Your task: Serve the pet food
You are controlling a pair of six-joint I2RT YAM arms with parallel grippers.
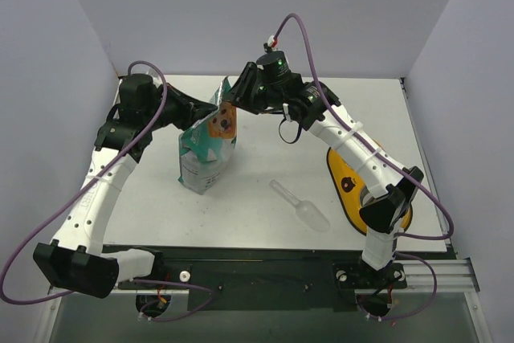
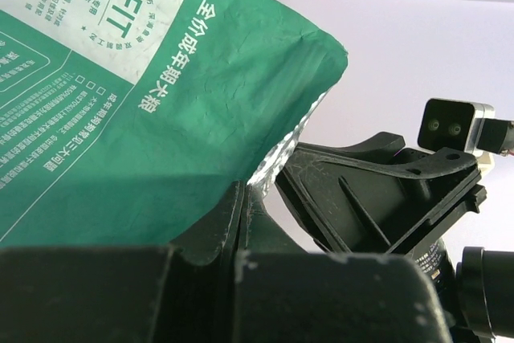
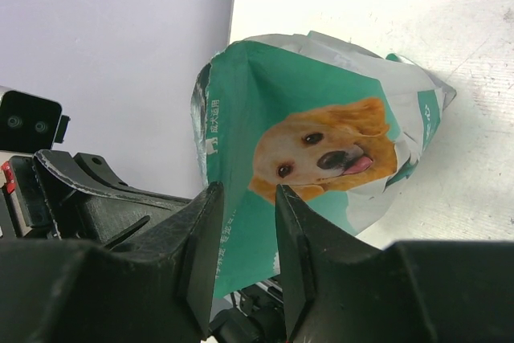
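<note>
White table (image 1: 265, 190) is carrying everything. Green bag (image 1: 207, 146) is standing upright left of centre. On its top edge the left claw (image 2: 245, 194) is clamping shut. The right claw (image 3: 245, 198) is at the dog-picture side of the mouth, fingers (image 3: 205, 230) apart. Orange dish (image 1: 339, 198) is lying at right, partly under the right arm. Clear scoop (image 1: 303, 206) is lying between bag and dish, touching neither. The pet food is not showing in any view.

Pet food out of sight
</note>
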